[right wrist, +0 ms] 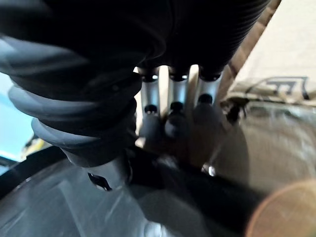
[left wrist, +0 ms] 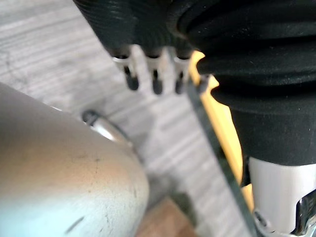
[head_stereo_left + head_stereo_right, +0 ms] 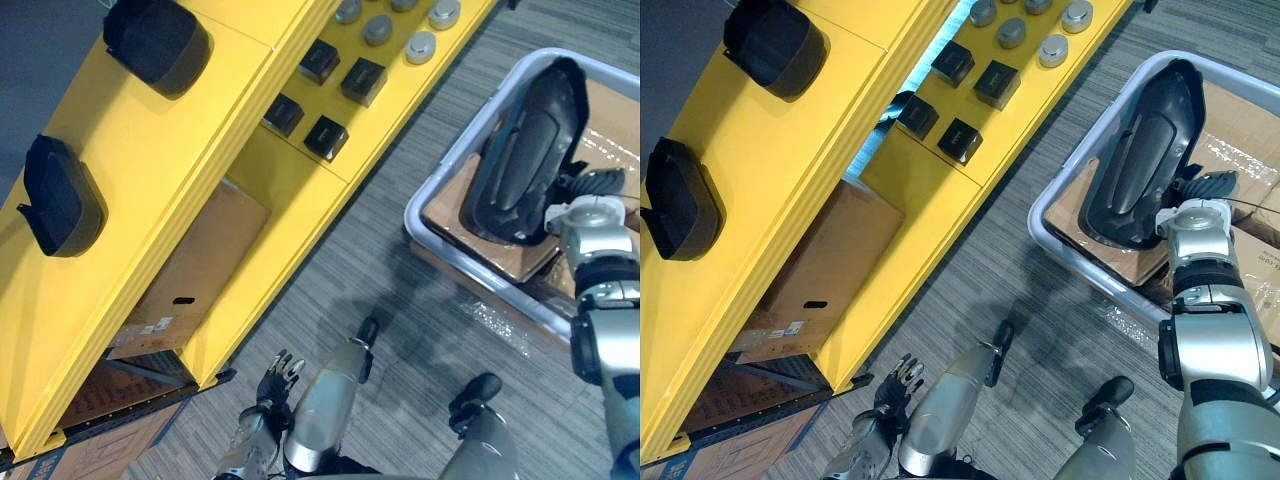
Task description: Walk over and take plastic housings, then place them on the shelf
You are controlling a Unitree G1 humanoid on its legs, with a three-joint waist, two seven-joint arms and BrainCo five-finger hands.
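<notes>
Black and silver fingers of the left hand (image 3: 280,372) hang slack and loosely spread at the bottom edge, holding nothing. At right, the right hand (image 3: 1205,190) pinches the rim of a black plastic housing (image 3: 525,150) lying tilted in a grey bin (image 3: 455,152). Upper left, two more housings (image 3: 155,42) lie on the yellow shelf (image 3: 200,150).

A long yellow shelf unit (image 3: 790,180) runs slantwise. Two black rounded plastic housings (image 3: 775,45) lie on its top. Small black square blocks (image 3: 960,140) and grey round caps (image 3: 1055,50) sit on its lower ledge, and a brown cardboard box (image 3: 810,270) stands underneath. To the right of the shelf, a grey plastic bin (image 3: 1038,215) holds a large black oval plastic housing (image 3: 1140,150), with the right hand (image 3: 1210,187) at its edge. The left hand (image 3: 895,385) hangs loose-fingered near the shelf's foot.
</notes>
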